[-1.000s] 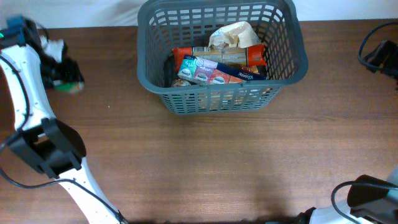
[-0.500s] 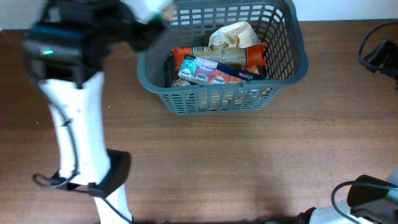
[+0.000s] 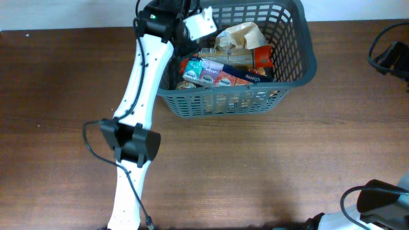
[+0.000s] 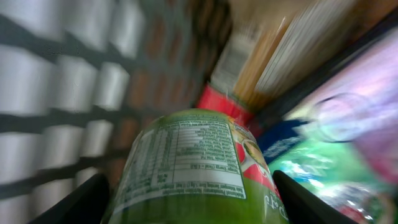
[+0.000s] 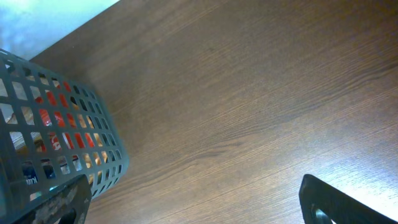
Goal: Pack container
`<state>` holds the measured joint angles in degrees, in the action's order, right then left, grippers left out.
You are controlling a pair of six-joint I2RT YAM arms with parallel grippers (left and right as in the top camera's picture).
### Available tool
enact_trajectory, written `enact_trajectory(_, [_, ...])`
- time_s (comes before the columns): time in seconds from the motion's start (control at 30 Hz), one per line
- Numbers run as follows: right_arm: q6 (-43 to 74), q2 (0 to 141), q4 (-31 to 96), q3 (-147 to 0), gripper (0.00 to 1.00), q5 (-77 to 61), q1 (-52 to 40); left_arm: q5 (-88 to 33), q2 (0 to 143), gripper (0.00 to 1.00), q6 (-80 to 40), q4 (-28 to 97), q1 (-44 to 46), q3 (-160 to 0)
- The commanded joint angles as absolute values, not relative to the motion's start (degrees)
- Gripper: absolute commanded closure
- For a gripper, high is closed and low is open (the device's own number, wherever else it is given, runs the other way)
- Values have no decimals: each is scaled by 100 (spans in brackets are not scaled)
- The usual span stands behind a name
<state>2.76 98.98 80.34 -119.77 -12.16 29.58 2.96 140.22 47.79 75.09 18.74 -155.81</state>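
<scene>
The container [image 3: 309,56], a dark grey slotted basket, stands at the back middle of the table and holds a beige bag [image 3: 239,35], a red packet [image 3: 261,57] and a teal and blue packet [image 3: 214,70]. My left gripper [image 3: 185,27] reaches down inside its back left corner. In the left wrist view the left gripper [image 4: 196,202] is shut on a green labelled bottle [image 4: 186,162], with the lattice wall [image 4: 62,93] on the left and the packets beyond. My right gripper [image 5: 199,208] hangs open over bare wood, with the container [image 5: 62,124] to its left.
My right gripper, with its cable [image 3: 391,57], hangs above the table's right edge. The right arm's base [image 3: 377,201] sits at the front right corner. The left arm [image 3: 134,128] stretches from the front left up to the basket.
My left arm has swung from the far left of the table over to the container's back left corner, carrying the green bottle with it. The right arm has not moved.
</scene>
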Motion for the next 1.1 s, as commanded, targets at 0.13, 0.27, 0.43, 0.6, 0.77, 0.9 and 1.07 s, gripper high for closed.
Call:
enact_trajectory(0.13, [263, 9878, 8014, -11944, 1, -1291, 2965, 805, 14057, 1, 4034, 7411, 1745, -15642])
enact_trajectory(0.27, [263, 9878, 8014, -11944, 1, -1288, 2965, 1035, 13837, 1, 2930, 7520, 1745, -15764])
enact_trajectory(0.43, [263, 9878, 8014, -11944, 1, -1291, 2965, 1033, 13185, 1, 2102, 7787, 1691, -16267])
enact_trajectory(0.6, [263, 9878, 8014, -11944, 1, -1291, 2965, 1033, 12344, 1, 1227, 7942, 1162, -16514])
enact_trajectory(0.77, [263, 9878, 8014, -11944, 1, -1288, 2965, 1031, 12090, 1, 311, 8401, 58, -16510])
enact_trajectory(0.9, [263, 9878, 8014, -11944, 1, -1291, 2965, 1011, 12213, 1, -362, 9166, -978, -16405])
enact_trajectory(1.07, [263, 9878, 8014, -11944, 1, -1291, 2965, 989, 12311, 1, -434, 9225, -1804, -16005])
